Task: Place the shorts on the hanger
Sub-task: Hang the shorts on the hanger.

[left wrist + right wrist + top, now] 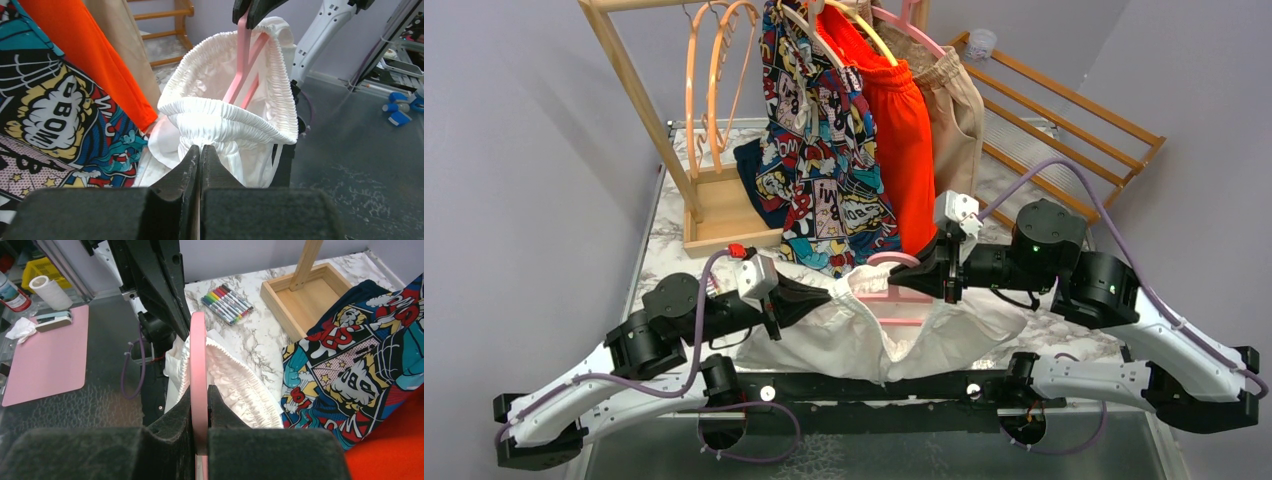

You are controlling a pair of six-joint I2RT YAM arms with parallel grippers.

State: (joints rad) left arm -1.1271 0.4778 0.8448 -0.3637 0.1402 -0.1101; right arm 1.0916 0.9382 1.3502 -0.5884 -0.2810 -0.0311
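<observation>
The white shorts point(894, 330) hang bunched between the two arms above the table's near edge, and their elastic waistband point(225, 117) gapes open. The pink hanger point(894, 292) sits inside that opening, its bars point(243, 60) crossing the waistband. My right gripper point(199, 390) is shut on the hanger's flat pink neck, and it also shows at the shorts' right side point(936, 270). My left gripper point(200, 150) is shut, with the gathered waistband fabric pinched at its tips, at the shorts' left edge point(809, 295).
A wooden rack point(639, 95) at the back carries orange hangers point(714, 70), comic-print shorts point(824, 150), orange-red shorts point(904, 130) and a beige garment point(954, 110). Coloured markers point(227, 302) lie near the rack's wooden base tray point(310, 300). A pink mat point(45, 355) lies beyond the table.
</observation>
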